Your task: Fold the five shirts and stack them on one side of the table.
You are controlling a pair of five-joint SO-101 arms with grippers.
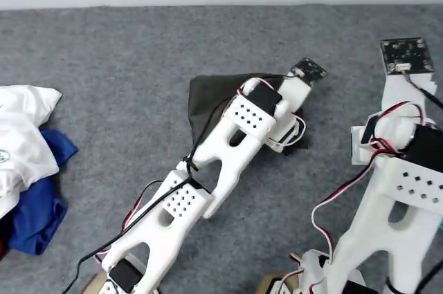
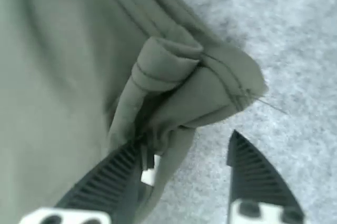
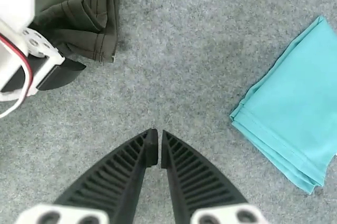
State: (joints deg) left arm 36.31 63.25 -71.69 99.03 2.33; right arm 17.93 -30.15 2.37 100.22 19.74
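Left wrist view: left gripper (image 2: 187,140) gapes wide at the bunched hem of the olive shirt (image 2: 63,76); right wrist view: right gripper (image 3: 157,132), pinched closed, hovers over bare table (image 3: 200,50) near the teal shirt (image 3: 295,113).

The white left arm (image 1: 228,145) hid much of the dark olive cloth shirt (image 1: 204,100), while picture edges cut off the folded turquoise cloth shirt (image 3: 289,113) and the crumpled white shirt (image 1: 21,135) and blue shirt (image 1: 38,214).

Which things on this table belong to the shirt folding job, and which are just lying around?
Job: dark olive shirt, crumpled white shirt, royal blue shirt, folded turquoise shirt.
Just there: grey felt table cover.
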